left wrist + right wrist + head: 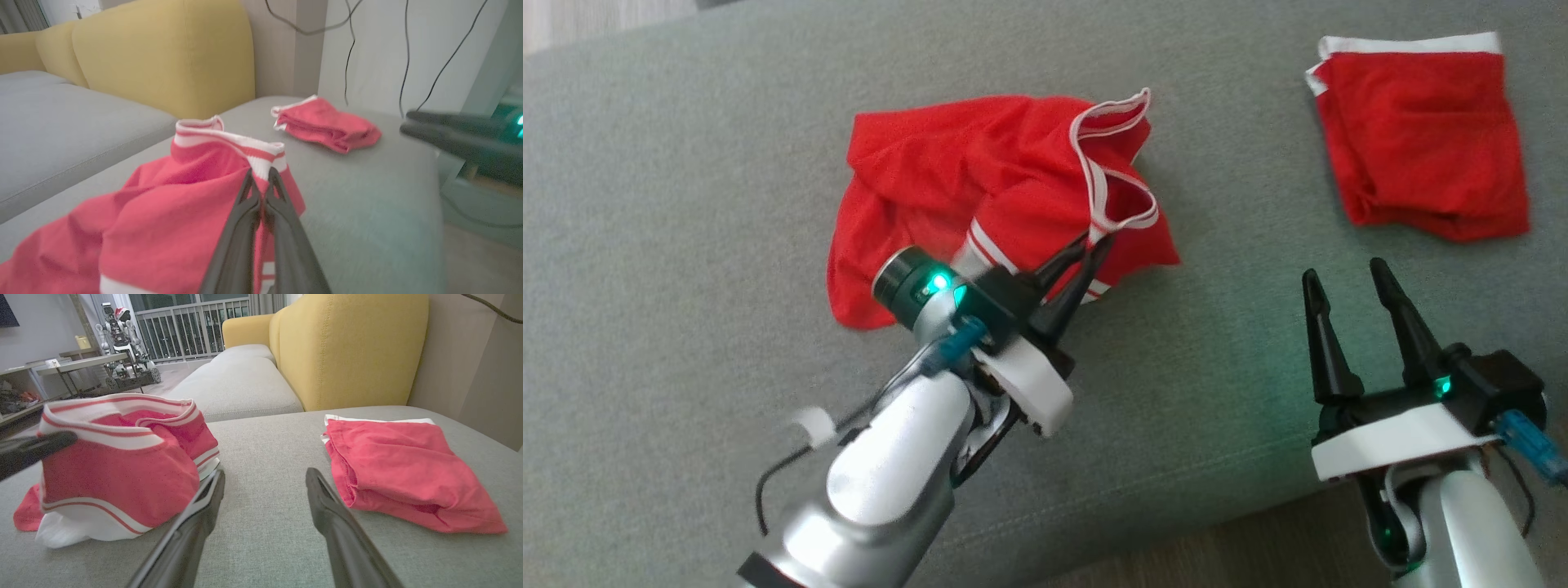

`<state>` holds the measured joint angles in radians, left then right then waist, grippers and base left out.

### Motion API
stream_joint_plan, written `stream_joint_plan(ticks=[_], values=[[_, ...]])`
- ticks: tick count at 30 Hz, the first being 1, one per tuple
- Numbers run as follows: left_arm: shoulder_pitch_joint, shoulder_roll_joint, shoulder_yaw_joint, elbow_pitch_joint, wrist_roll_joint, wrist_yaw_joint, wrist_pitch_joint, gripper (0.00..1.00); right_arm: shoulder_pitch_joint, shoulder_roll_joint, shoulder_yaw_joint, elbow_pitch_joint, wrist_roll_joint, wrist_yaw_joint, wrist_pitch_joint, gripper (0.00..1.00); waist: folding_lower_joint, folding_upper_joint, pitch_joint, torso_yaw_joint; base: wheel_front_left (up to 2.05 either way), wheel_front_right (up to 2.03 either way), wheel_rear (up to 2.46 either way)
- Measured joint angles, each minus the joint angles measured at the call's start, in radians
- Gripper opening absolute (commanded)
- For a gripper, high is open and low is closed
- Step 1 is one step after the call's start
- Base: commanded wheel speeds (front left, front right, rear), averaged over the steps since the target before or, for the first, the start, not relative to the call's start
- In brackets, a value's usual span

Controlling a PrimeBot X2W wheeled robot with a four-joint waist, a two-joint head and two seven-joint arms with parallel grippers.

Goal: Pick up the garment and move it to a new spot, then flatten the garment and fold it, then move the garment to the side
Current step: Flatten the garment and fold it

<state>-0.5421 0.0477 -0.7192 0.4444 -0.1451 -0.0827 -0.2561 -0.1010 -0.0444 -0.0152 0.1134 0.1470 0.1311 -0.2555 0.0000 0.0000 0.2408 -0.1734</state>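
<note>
Jaws of the right gripper (1344, 273) stand wide apart and hold nothing, just inside the front edge of the grey sofa seat (670, 245). Jaws of the left gripper (1097, 242) are pinched closed on the white-striped band of the crumpled red garment (931, 180), which lies mid-seat. Toward the far right corner a folded red garment (1421, 139) lies flat, well apart. Beyond it rises a yellow backrest (347, 347).

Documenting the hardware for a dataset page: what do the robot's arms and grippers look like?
The left arm and right arm are glossy silver with white wrist plates; left gripper and right gripper have black housings and tapered black jaws. Each wrist carries a green light and blue connector.
</note>
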Motion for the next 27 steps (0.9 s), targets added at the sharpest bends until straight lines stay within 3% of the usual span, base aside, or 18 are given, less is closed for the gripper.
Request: stream_joint_plan(ticks=[4,9,12,15,19,24,27], values=[[-0.009,0.000,-0.015,-0.058,-0.213,-0.032,0.002,0.00,0.002,0.000,0.018,0.011,0.023,0.000,0.000,1.00,0.0000,0.0000,-0.028,-0.016,0.00,0.00,0.00],[-0.165,0.000,-0.006,-0.110,-0.483,-0.037,0.107,0.00,0.009,0.000,0.045,0.022,0.051,0.000,0.000,1.00,0.0000,0.0000,-0.065,-0.045,0.00,0.00,0.00],[-0.310,-0.003,0.055,-0.151,-0.641,0.004,0.160,0.00,0.012,0.000,0.050,0.028,0.065,0.000,0.000,1.00,0.0000,0.0000,-0.083,-0.068,0.00,0.00,0.00],[-0.447,-0.009,0.108,-0.165,-0.700,0.053,0.171,0.00,0.015,0.000,0.042,0.035,0.074,0.000,0.000,1.00,0.0000,0.0000,-0.103,-0.082,0.00,0.00,0.00],[-0.557,-0.020,0.163,-0.167,-0.791,0.080,0.181,0.00,0.040,0.000,0.034,0.037,0.074,0.000,0.000,1.00,0.0000,0.0000,-0.125,-0.082,0.00,0.00,0.00],[-0.571,-0.014,0.258,-0.125,-0.827,0.116,0.130,0.00,0.054,0.000,0.017,0.036,0.072,0.000,0.000,1.00,0.0000,0.0000,-0.133,-0.048,0.00,0.00,0.00],[-0.516,0.027,0.273,-0.104,-0.841,0.123,0.136,0.00,0.054,0.000,0.016,0.032,0.065,0.000,0.000,1.00,0.0000,0.0000,-0.131,-0.022,0.00,0.00,0.00]])
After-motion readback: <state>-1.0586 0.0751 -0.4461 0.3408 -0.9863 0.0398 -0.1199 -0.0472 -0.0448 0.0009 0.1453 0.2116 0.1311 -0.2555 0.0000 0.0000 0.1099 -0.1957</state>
